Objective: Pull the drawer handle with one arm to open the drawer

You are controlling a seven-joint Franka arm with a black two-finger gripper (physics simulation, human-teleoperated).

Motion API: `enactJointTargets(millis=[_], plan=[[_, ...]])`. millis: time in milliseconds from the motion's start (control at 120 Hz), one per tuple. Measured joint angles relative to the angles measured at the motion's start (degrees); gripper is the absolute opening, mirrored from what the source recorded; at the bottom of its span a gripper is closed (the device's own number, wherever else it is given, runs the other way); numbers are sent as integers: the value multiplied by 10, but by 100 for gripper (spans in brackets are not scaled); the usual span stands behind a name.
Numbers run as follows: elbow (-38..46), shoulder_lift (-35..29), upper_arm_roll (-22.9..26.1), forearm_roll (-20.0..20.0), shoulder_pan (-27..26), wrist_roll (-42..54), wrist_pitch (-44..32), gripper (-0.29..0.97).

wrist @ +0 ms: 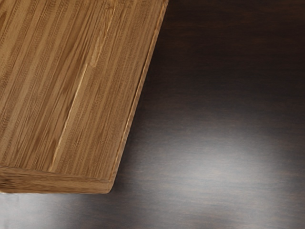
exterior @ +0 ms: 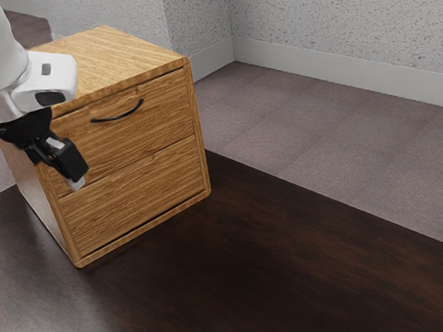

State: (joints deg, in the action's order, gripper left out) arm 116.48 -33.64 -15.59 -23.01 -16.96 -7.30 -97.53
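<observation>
State of the jaws: impossible to tell, whether spread or pressed together. Hanging off the arm (exterior: 3, 46) in front of the cabinet (exterior: 115, 56), close to its front face, about level with the seam between the two drawer fronts. Just beneath the jaws in the wrist view: the wooden cabinet front (wrist: 62, 86), its lower corner, and the dark surface (wrist: 219, 119) beyond.

Above the jaws and off toward the exterior view's right, well apart from them: the black drawer handle (exterior: 117, 113), curved, on the upper drawer (exterior: 143, 132), untouched. Flush with the cabinet frame to all appearances, so judged shut. Below the jaws and to the same side, the lower drawer (exterior: 137, 197), likewise flush.

Farther off, grey floor (exterior: 349, 123) and speckled wall (exterior: 335, 20).

Judged to be at the very start: nothing of the opening done. Left to do: reaching up to the handle, closing on it, pulling outward.
</observation>
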Motion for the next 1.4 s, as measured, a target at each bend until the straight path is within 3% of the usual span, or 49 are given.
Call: enactJointTargets(millis=[92, 233, 400, 658, 900, 1158, 1400], plan=[[11, -1, -2, -85, -26, 3, -28, 68], [8, 41, -4, -169, -54, 7, -75, 68], [-16, 72, -38, -218, -109, 13, -107, 68], [-39, 118, -78, -241, -155, 18, -126, 68], [-58, 121, -98, -248, -159, 21, -130, 68], [-96, 139, -103, -205, -176, 22, -68, 68], [-95, 137, -107, -198, -177, 23, -35, 68]])
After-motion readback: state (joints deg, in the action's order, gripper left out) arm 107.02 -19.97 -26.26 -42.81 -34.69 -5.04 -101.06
